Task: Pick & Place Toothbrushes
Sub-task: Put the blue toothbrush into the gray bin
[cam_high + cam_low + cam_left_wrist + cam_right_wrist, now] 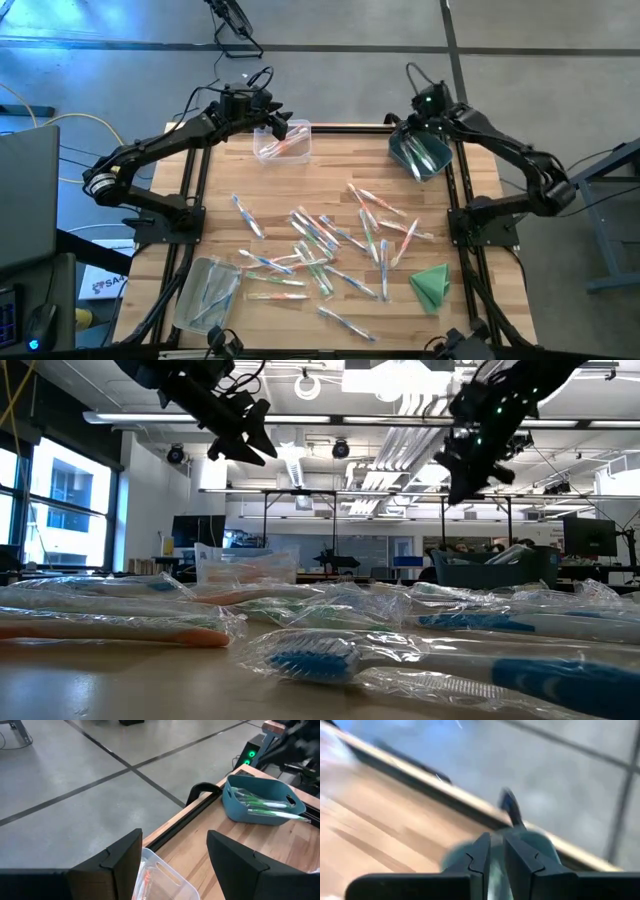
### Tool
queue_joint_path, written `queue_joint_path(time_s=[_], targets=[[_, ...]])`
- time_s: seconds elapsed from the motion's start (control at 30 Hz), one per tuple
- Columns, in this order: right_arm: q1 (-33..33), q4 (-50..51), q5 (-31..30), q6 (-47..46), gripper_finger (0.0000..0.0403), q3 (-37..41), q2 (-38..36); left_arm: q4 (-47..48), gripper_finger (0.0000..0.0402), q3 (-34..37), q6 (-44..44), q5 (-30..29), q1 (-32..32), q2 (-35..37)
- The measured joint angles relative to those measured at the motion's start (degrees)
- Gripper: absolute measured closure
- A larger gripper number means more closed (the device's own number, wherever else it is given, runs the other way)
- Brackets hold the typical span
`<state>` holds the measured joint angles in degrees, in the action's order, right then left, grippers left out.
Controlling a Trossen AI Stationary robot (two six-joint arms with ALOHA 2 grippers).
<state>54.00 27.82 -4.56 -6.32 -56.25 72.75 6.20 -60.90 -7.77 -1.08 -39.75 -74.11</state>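
Many wrapped toothbrushes point(330, 240) lie scattered flat on the middle of the wooden table; in the low view they point(310, 655) fill the foreground. My left gripper point(172, 837) hovers open above a clear bin point(283, 145) at the far edge, which holds pink-orange brushes. My right gripper point(496, 842) hangs above a teal bin point(405, 152) at the far right. Its fingers stand a narrow gap apart with nothing between them. Green-accented brushes point(265, 805) lie in the teal bin point(240, 810).
A second clear bin point(205, 295) with blue-accented brushes lies at the near left corner. A folded green cloth point(430, 285) sits near the right front. Black frame rails point(462, 190) run along both sides of the table.
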Motion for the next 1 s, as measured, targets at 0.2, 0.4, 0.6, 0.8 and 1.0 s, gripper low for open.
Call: queue_joint_path(time_s=[0.2, 0.4, 0.6, 0.8, 1.0], targets=[[0.0, -9.4, 7.7, 0.1, 0.0358, -0.1, -4.6, 0.0, 0.0184, 0.0, 0.0, -0.2, 0.0, 0.0], [0.0, -14.7, 13.1, 0.1, 0.0357, -0.1, -4.3, 0.0, 0.0184, 0.0, 0.0, -0.2, 0.0, 0.0], [0.0, -15.3, 14.8, 0.5, 0.0357, -0.1, -3.8, 0.0, 0.0184, 0.0, 0.0, -0.2, 0.0, 0.0], [0.1, -15.3, 13.2, 0.6, 0.0357, -0.1, -3.8, 0.0, 0.0184, 0.0, 0.0, -0.2, 0.0, 0.0], [0.1, -16.0, 12.0, 2.0, 0.0357, -0.1, -3.8, 0.0, 0.0184, 0.0, 0.6, 0.2, 0.0, 0.0]])
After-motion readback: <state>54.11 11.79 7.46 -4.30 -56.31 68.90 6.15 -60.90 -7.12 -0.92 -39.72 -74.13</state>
